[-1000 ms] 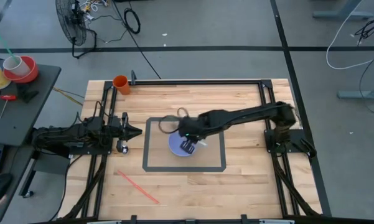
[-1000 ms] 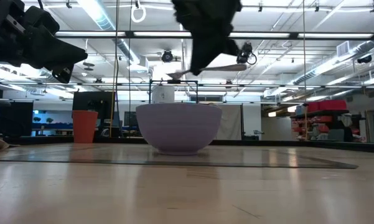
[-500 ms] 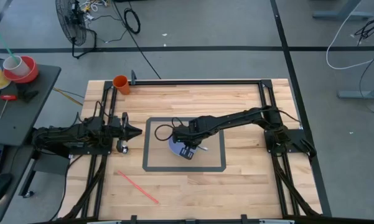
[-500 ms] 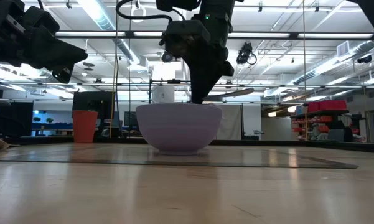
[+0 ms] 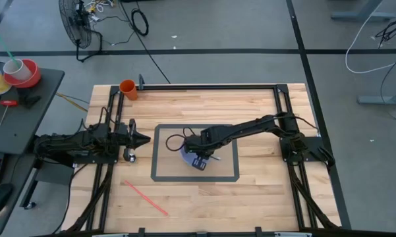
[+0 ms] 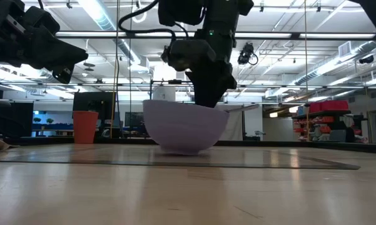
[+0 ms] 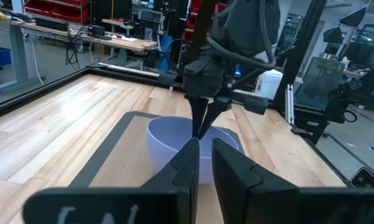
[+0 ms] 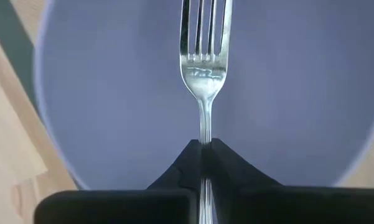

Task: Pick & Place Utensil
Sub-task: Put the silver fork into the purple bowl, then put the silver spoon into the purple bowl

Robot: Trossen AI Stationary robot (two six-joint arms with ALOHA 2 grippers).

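Note:
A lavender bowl (image 6: 184,128) stands on the dark-bordered mat (image 5: 161,176) at mid-table. In the low view it is tipped, its rim higher on the left. My right gripper (image 8: 203,144) reaches down into the bowl and is shut on a silver fork (image 8: 203,68). The fork's tines lie over the bowl's inside (image 8: 99,81). From the left wrist view, the right gripper (image 7: 199,127) dips inside the rim. My left gripper (image 7: 203,146) waits level at the table's left side (image 5: 142,138), slightly open and holding nothing. My right gripper pinches the fork's handle (image 8: 203,134) between its two fingers, just behind the neck. The fingers come from above, pointing steeply down and crossing the fork. The tines (image 8: 203,25) point nearly level across the bowl; I cannot tell whether they touch its inside.
An orange cup (image 5: 128,88) stands at the table's far left corner. A thin red stick (image 5: 145,197) lies near the front left. Black frame rails (image 5: 211,85) run along the table's far edge and its sides.
My right gripper has gone down with the fork from above the bowl's rim into the bowl, staying shut on the handle. The bowl, level before, now sits tipped and has shifted slightly on the mat.

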